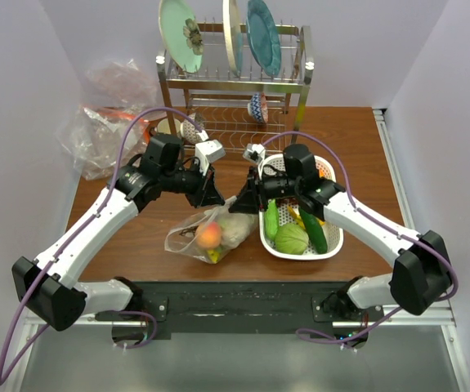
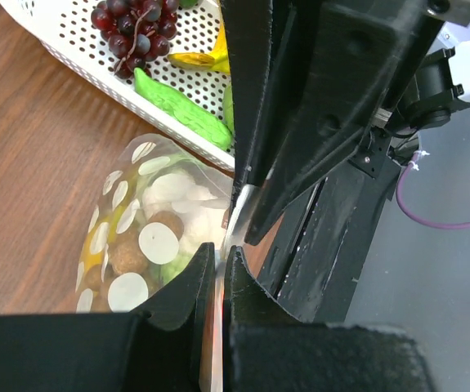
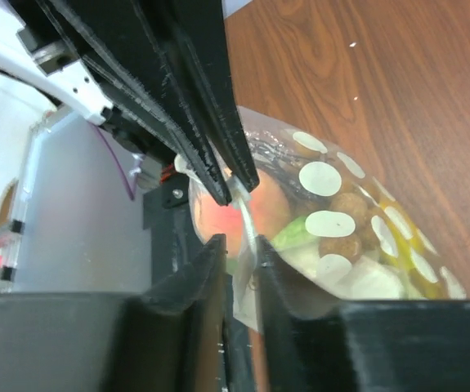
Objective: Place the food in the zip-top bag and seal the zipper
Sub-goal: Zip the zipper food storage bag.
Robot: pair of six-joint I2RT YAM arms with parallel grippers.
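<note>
Shows a brown wooden table [image 1: 357, 139] with a metal dish rack [image 1: 235, 82] holding plates at its far edge and a heap of plain clear plastic [image 1: 104, 122] at the far left corner. Has a white perforated basket [image 1: 333, 241] right of centre, under the right arm, holding green vegetables, with dark grapes [image 2: 132, 24] among them in the left wrist view. Places the zip-top bag [image 1: 185, 237] on the table at near centre, just beside the basket's left side, with white dots across its face. Holds food inside already: an orange-pink peach [image 1: 209, 236], plus pale pieces and brown round ones behind the dots. Shows both arms meeting over the bag's mouth, tips nearly touching. Has the left tool [image 2: 218, 261] closed tight on the bag's mouth edge, thin film pinched between its fingers. Sets the right tool [image 3: 239, 253] around the same edge right next to it, jaws narrow with the zipper [image 3: 245, 220] standing between them. Cannot tell whether pressed on the strip or just clear of it, given the blur at the film.
</note>
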